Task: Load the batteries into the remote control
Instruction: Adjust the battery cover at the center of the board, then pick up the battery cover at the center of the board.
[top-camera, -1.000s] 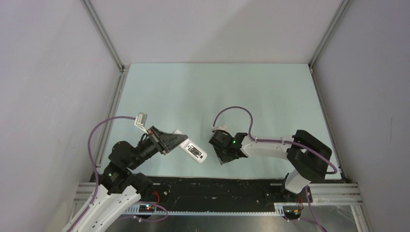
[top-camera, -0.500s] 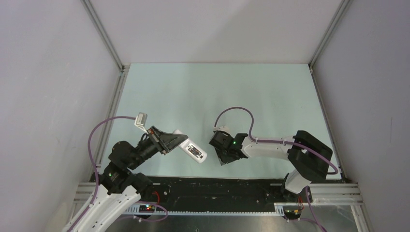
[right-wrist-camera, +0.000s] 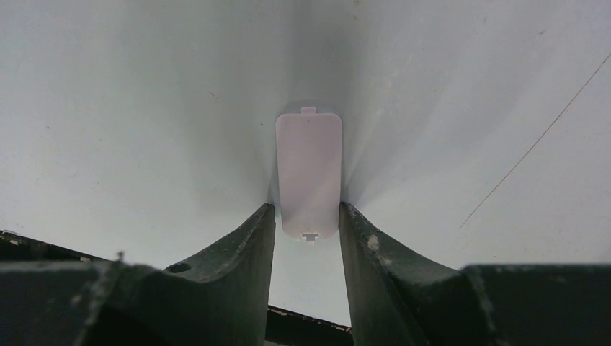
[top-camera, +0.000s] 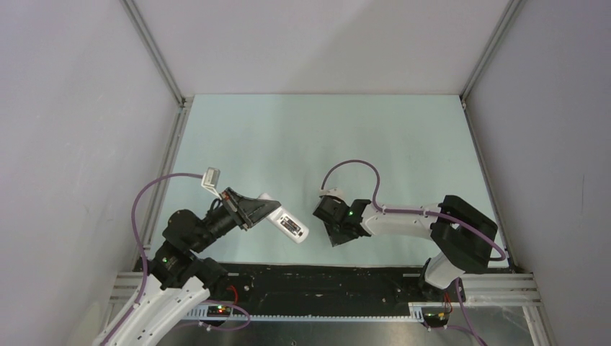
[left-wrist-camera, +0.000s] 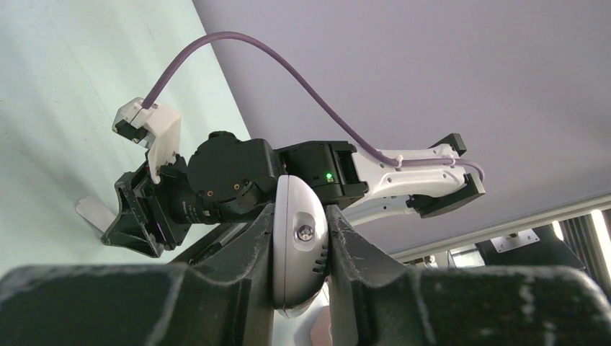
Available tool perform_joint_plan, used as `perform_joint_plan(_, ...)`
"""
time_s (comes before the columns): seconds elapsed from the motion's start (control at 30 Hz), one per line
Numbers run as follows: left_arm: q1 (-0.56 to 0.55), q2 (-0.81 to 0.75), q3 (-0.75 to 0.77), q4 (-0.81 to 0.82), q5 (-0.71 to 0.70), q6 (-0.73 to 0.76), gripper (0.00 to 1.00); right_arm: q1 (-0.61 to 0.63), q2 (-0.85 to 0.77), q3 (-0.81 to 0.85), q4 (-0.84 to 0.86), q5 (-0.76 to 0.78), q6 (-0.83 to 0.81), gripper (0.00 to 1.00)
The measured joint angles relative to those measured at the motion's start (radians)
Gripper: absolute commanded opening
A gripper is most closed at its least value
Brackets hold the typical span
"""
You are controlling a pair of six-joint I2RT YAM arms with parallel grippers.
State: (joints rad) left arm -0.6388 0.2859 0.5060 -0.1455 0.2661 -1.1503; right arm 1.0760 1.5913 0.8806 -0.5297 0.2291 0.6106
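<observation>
The pale green table (top-camera: 324,137) takes up most of the overhead view, with grey walls on 3 sides. My 2 arms reach in from its near edge. My left arm (top-camera: 194,231) angles up and to the right, and my right arm (top-camera: 403,216) stretches low to the left, its wrist bent down toward the mat.

My left gripper (top-camera: 265,207) is clamped on the remote control (top-camera: 290,227). It is held off the table near the front edge, a little left of centre, and its free end points toward my right arm. From my left wrist I see its rounded white end, with a small screw, squeezed between my 2 dark fingers (left-wrist-camera: 252,245).

My right gripper (right-wrist-camera: 308,216) hangs low over the table, well apart from the remote, with its jaws at a narrow setting. Between the fingertips lies the small flat white cover piece (right-wrist-camera: 308,158), flat on the mat. Its near end sits between my fingers (right-wrist-camera: 248,249) and its far end sticks out beyond them. The fingertips sit right at its 2 long edges. I cannot tell whether they press it or only stand beside it.
</observation>
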Motion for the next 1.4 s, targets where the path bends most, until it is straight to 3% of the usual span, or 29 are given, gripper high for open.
perform_joint_plan(0.1, 0.000, 0.002, 0.000, 0.000, 0.000, 0.000, 0.01, -0.003, 0.000, 0.000, 0.000, -0.001, 0.000, 0.36)
perform_joint_plan(0.23, 0.000, 0.002, 0.000, 0.000, 0.000, 0.000, 0.01, -0.008, 0.000, -0.001, 0.001, -0.006, 0.000, 0.15)
perform_joint_plan(0.4, 0.000, 0.002, 0.000, 0.000, -0.001, 0.000, 0.01, -0.014, -0.016, -0.017, 0.017, -0.014, 0.003, 0.00)
perform_joint_plan(0.83, 0.000, 0.016, -0.001, 0.000, -0.005, -0.002, 0.01, -0.074, -0.282, -0.079, -0.036, -0.014, -0.008, 0.03)
perform_joint_plan(1.1, 0.000, 0.017, -0.001, 0.000, -0.005, -0.001, 0.01, -0.076, -0.248, -0.080, -0.038, -0.011, -0.008, 0.07)
perform_joint_plan(1.4, 0.000, 0.017, -0.001, 0.000, -0.005, -0.001, 0.01, -0.035, -0.097, -0.082, -0.009, -0.013, 0.006, 0.32)
